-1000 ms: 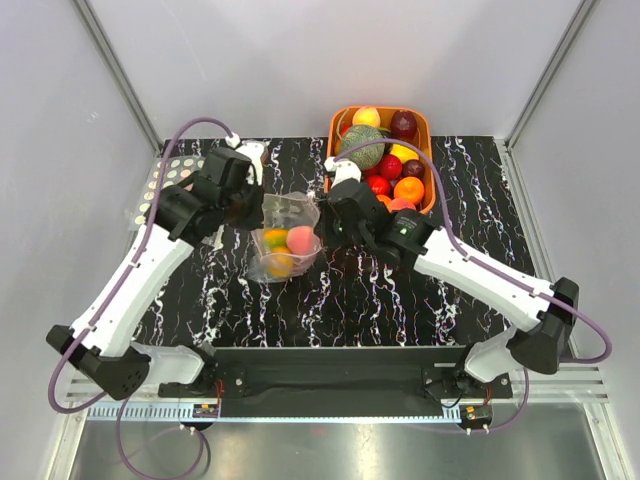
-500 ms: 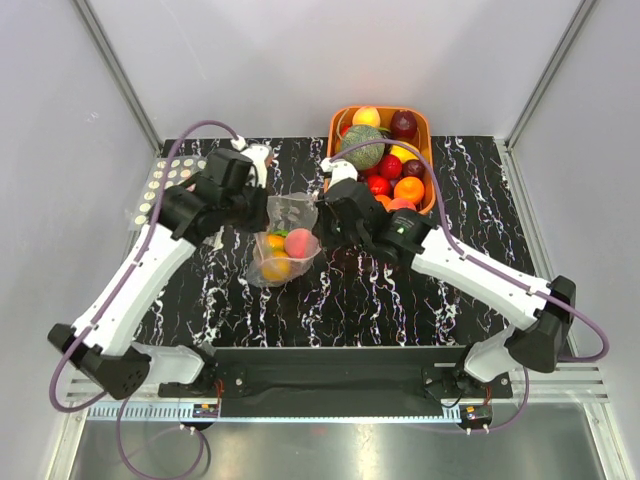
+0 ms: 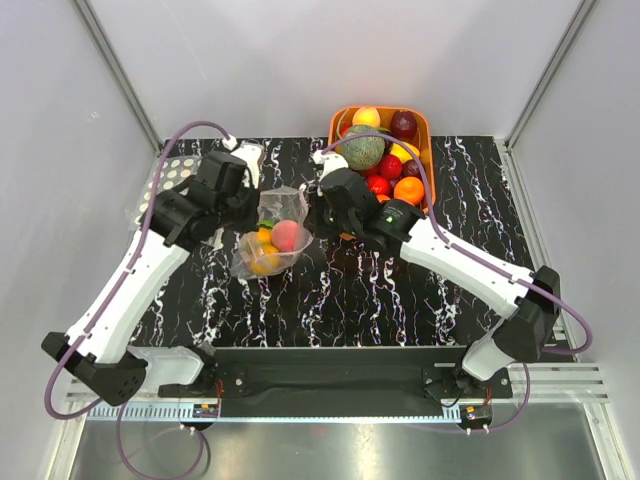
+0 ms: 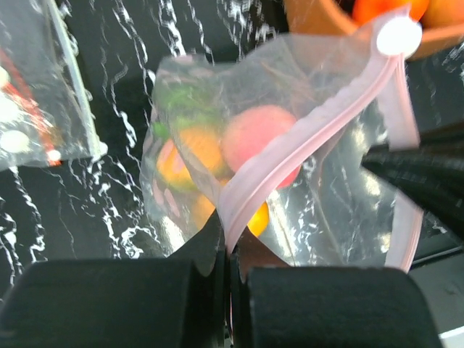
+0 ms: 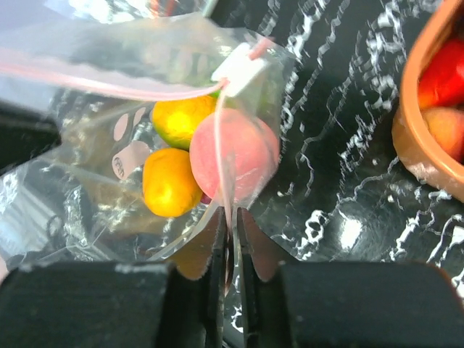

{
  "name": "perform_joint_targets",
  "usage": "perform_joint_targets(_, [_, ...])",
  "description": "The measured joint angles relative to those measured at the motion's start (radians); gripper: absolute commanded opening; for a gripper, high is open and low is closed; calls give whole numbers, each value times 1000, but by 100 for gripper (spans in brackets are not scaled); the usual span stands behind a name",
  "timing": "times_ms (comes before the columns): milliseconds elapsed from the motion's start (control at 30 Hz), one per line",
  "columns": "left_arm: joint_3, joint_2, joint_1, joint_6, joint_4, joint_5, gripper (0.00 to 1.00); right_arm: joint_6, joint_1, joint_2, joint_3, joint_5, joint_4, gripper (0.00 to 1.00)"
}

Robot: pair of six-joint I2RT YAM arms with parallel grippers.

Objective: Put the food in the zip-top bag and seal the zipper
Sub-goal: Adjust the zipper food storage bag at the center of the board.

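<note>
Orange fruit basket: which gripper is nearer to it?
Right. The right gripper pinches the zip-top bag just left of the basket; the left gripper grips the bag's opposite side, farther from the basket.

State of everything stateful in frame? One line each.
left gripper, shut on the zipper.
right gripper, pinching the zipper.
zip-top bag, held up between both grippers, fruit inside.
zipper, bent at its white slider; sealed or not, cannot tell.
fruit, pink, orange and green pieces, all inside the bag.
orange basket, full of fruit.
second bag, lying flat on the table.
</note>
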Motion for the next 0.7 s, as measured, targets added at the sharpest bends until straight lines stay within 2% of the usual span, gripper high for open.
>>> perform_joint_targets(33, [-30,-3,0,0,15,3,1,3,-13,0,-21,-13,10,17])
perform_joint_targets(200, [-166,2,0,-1,51,42,10,20,-52,0,-110,-58,21,0])
perform_joint_targets(300, [-174,0,0,-1,70,77,13,21,-52,-1,-110,-71,24,1])
perform_joint_targets(367, [-173,-10,0,-1,89,99,13,20,-52,-1,-108,-78,27,15])
perform_joint_targets(400, [-173,-14,0,-1,95,106,13,19,-52,-1,-106,-80,27,28])
perform_joint_targets(433, [-173,-19,0,-1,98,108,12,17,-52,-1,-102,-81,26,45])
perform_joint_targets(567, [-157,-23,0,-1,103,99,10,-10,-62,-1,-58,-74,9,49])
perform_joint_targets(700, [-141,-2,0,-1,112,93,8,-21,-138,-11,-34,-97,2,51])
